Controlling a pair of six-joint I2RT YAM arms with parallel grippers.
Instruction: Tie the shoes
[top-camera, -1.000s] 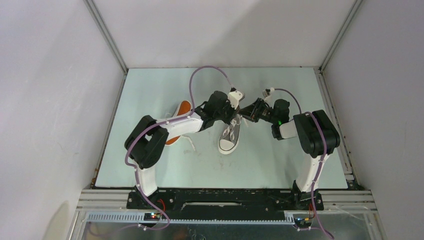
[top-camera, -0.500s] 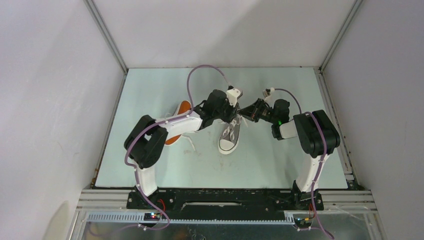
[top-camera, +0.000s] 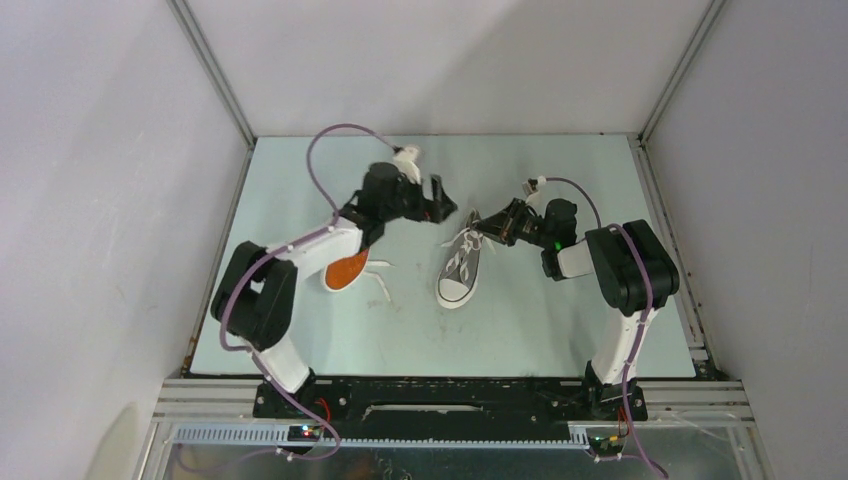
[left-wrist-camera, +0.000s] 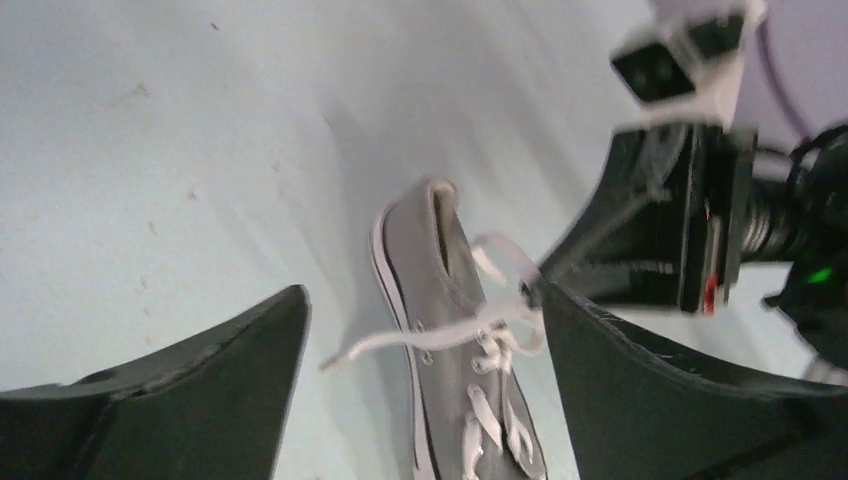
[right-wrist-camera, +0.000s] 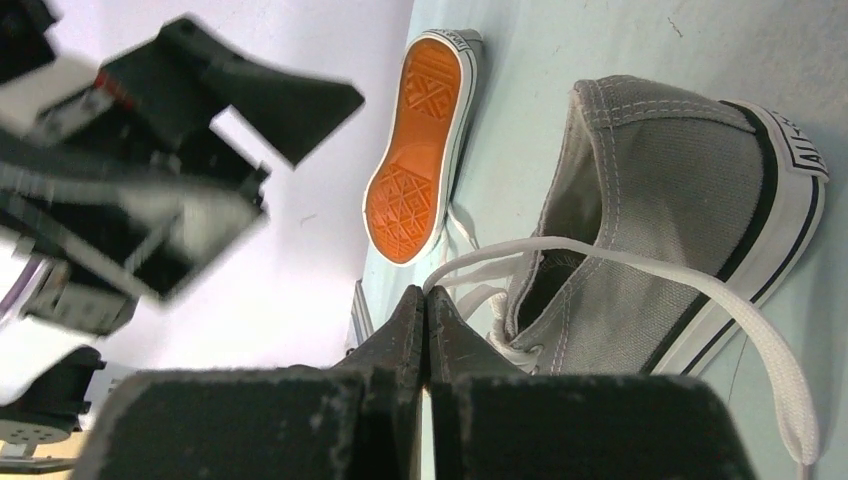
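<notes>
A: Right gripper (right-wrist-camera: 425, 296)?

B: Fingers pressed flat together, pinching a white lace (right-wrist-camera: 640, 266) at the very tips. The strand leaves the tips and runs across the heel opening of the upright shoe (top-camera: 459, 268).

A: Where does that shoe sit?

B: Middle of the table (top-camera: 560, 320), sole down, white toe cap toward the arm bases, heel toward the far wall. The right gripper is at the heel end, just beside the collar.

A: Left gripper (top-camera: 441, 203)?

B: Fingers spread wide, nothing between them. It hangs above the table, just left of the upright shoe's heel and apart from it. Its wrist camera looks down at that shoe's heel and top eyelets, framed between its two fingers.

A: Other lace end?

B: Loose; it trails off the eyelets to the left in the left wrist view. No knot or bow visible.

A: Second shoe (top-camera: 346, 270)?

B: Left of the first, well apart, tipped on its side with the orange sole showing. The left arm (top-camera: 320, 245) crosses over part of it. A white lace trails from it onto the table.
</notes>
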